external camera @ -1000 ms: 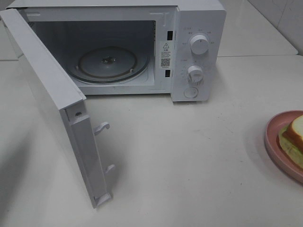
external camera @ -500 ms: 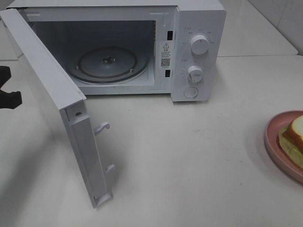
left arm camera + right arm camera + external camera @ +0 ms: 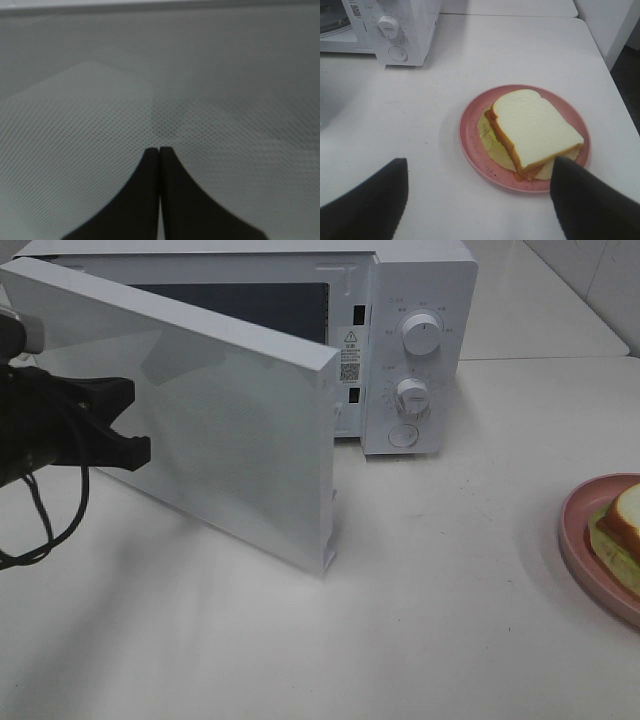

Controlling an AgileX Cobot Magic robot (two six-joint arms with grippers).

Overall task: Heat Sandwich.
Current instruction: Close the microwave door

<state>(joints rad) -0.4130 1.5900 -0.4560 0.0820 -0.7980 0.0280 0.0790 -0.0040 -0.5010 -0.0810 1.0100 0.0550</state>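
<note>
White microwave [image 3: 420,340] up top in the ext. high view, its door [image 3: 230,440] swung partway, angled across the cavity opening. Left claw [image 3: 125,425], black, sits right at the door's outer face, cable hanging below it. Two knobs and a round button on the control panel. Far right edge: pink plate [image 3: 580,530] on the pale surface [image 3: 430,620], sandwich [image 3: 622,525] on it, only partly in frame, well apart from the microwave.

Left wrist view: claw [image 3: 159,150] fingertips pressed together, no gap, nothing pinched btwn them. Tips right up against the door's dotted mesh window [image 3: 160,90], which fills the pic.

Right wrist view: right claw [image 3: 480,200] spread wide, dark fingers [image 3: 365,205] either side of frame, holding nothing. Sandwich [image 3: 535,130] lies on the plate [image 3: 472,140], white bread on top, reddish filling and yellow-green lettuce poking out under it. Claw hovers near the plate, not touching. Microwave [image 3: 395,25] corner w/ knob visible beyond, on the same surface [image 3: 420,100].
</note>
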